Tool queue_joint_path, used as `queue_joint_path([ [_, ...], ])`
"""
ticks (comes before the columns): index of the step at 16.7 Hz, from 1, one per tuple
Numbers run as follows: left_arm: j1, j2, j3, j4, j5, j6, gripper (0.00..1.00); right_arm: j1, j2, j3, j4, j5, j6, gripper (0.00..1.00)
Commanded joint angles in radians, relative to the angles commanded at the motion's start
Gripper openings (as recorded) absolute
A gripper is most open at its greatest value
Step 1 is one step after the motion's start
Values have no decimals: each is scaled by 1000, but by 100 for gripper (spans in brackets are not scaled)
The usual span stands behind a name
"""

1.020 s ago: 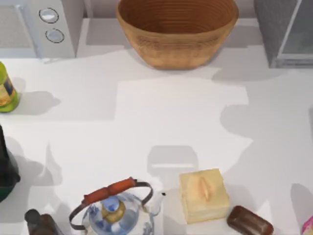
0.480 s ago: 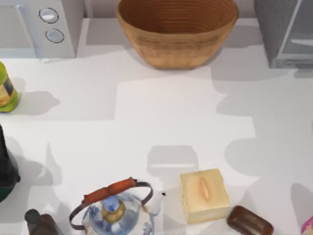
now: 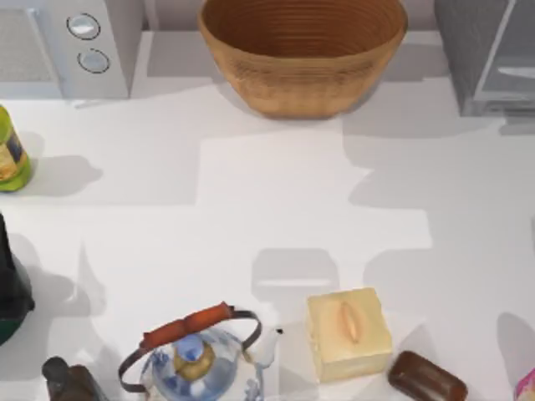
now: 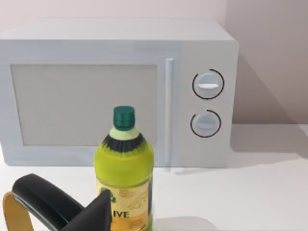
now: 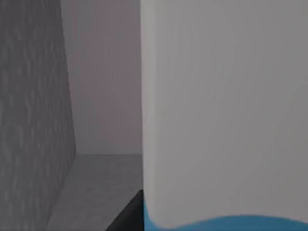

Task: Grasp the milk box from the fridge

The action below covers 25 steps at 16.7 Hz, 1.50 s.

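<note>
The milk box (image 5: 221, 110) is very close in the right wrist view, showing a white face with a sky-blue band at its lower edge. A dark part of my right gripper (image 5: 131, 215) sits right against the carton's edge. A grey textured wall (image 5: 33, 110) stands beside the carton. The fridge (image 3: 468, 50), a grey cabinet with a light frame, is at the table's far right corner in the top view. My left gripper (image 4: 67, 211) is parked low in front of a bottle and shows as dark parts in the left wrist view.
A white microwave (image 3: 75, 42) with two knobs stands at the back left and a wicker basket (image 3: 303, 50) at the back centre. An oil bottle (image 3: 12, 154) is at the left edge. Along the front are a kettle (image 3: 196, 355), a pale-yellow cube box (image 3: 347, 332) and a brown bar (image 3: 426, 378).
The large shadows on the right side of the table have slid leftward. A light stripe has appeared in the fridge opening. The objects on the table have not moved.
</note>
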<state>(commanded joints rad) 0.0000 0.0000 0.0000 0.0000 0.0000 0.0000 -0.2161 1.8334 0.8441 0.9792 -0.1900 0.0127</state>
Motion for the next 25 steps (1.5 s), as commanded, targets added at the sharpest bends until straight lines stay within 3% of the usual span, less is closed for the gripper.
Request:
queue_joint_path([
  [5,0,0,0,0,0,0,100,38,-332,-149,-174,37,-8,0],
  [17,0,0,0,0,0,0,100,175,-1563,-712,-822,155,-8,0],
  [21,0,0,0,0,0,0,100,207,-1781,-818,-948,182,-11,0],
  [25,0,0,0,0,0,0,100,216,-1833,-844,-979,190,-13,0],
])
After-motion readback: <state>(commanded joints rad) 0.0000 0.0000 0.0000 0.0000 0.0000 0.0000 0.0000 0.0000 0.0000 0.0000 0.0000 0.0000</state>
